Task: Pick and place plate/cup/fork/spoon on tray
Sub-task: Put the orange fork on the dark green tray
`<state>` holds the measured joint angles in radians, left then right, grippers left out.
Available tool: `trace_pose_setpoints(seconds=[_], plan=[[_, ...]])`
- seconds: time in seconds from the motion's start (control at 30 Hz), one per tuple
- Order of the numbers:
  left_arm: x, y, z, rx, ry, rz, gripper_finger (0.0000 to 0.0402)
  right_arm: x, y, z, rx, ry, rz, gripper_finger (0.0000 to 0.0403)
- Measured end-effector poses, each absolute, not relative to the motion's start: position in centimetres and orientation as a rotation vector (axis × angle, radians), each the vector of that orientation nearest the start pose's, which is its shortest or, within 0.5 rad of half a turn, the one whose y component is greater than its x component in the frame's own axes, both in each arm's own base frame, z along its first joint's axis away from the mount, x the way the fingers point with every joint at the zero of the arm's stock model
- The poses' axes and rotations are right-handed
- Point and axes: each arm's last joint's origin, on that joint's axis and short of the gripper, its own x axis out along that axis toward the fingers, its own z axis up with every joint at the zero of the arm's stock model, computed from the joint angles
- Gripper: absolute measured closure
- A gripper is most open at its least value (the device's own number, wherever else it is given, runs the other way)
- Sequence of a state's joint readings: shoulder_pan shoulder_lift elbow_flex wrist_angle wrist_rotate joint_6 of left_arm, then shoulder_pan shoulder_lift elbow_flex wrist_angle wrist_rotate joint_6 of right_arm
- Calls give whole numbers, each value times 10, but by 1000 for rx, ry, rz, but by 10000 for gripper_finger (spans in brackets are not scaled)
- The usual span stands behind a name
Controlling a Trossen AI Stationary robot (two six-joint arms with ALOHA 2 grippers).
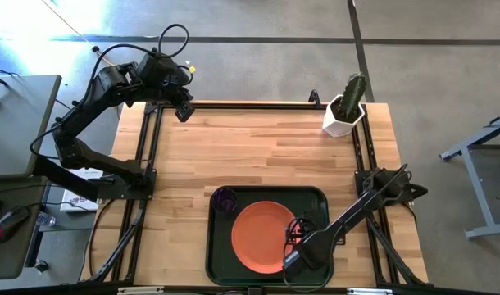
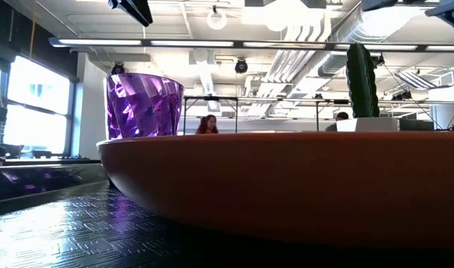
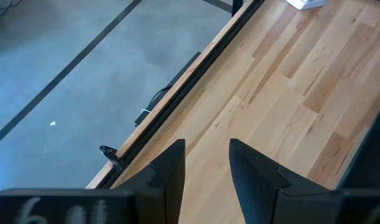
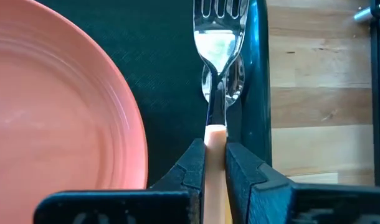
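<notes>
Fork (image 4: pixel 218 37) hides spoon (image 4: pixel 237 81); right gripper (image 4: pixel 216 163) clamps handle.

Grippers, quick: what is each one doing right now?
Left gripper: open, holding nothing, at the table's far left corner.
Right gripper: shut on the fork, over the tray.

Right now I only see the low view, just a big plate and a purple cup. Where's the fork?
Observer: The right gripper is shut on the fork handle, over the tray beside the plate.
Operator: Is the spoon there too?
Observer: Yes, the spoon lies right under the fork, by the tray's edge.
Operator: What's the other arm doing?
Observer: The left gripper is open and empty, up over the far left corner of the table.
</notes>
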<state>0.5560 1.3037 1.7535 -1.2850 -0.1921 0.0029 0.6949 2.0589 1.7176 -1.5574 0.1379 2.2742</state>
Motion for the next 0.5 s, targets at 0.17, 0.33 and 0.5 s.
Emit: trace_pose_setpoints(seconds=[0.17,0.33,0.5], plan=[[175,115,447,-152,840,702,287,286,234,209,881,1093,-1455,386],[175,115,447,-152,840,702,287,290,237,196,880,1109,-1467,386],[175,115,447,-151,840,702,287,294,241,185,888,1129,-1475,386]])
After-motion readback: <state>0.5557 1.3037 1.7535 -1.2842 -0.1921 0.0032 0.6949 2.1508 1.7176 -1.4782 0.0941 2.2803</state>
